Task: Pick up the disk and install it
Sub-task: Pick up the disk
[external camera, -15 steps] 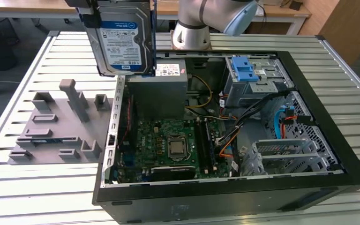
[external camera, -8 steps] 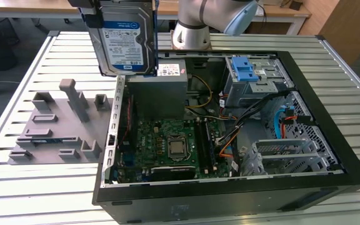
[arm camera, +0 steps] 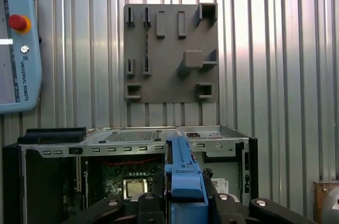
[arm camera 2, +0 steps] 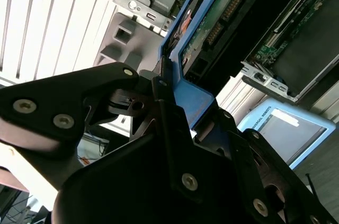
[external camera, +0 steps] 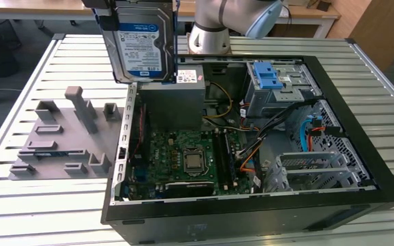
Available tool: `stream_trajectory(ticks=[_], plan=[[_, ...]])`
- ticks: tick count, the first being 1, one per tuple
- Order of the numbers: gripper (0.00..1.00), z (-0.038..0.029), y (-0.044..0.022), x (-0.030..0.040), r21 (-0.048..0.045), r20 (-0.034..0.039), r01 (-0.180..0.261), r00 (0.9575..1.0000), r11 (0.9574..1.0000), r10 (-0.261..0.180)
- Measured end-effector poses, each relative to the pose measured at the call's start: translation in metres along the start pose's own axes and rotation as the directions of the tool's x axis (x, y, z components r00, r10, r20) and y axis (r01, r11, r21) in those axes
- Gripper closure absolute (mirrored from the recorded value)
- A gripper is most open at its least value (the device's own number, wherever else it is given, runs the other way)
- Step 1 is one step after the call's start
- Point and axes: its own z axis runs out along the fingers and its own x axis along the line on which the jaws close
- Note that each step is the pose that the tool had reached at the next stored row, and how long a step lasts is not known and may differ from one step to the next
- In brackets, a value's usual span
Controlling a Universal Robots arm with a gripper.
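The disk hangs upright, my pincer pinching its blue frame, above the open case near the worktop's edge by my base. I judge a slip would drop it onto the power supply and the case's rim.

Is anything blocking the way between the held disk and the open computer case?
Nothing visible does. The claw grips the disk upright in the air over the open case; loose cables run inside, beside the metal drive cage.
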Motion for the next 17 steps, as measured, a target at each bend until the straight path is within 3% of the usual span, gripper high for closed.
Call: stream_trajectory(ticks=[17], plan=[[0.63,-0.0002,-0.0198,-0.0008,0.0000,0.0000,0.000,1.0000,1.0000,0.000]])
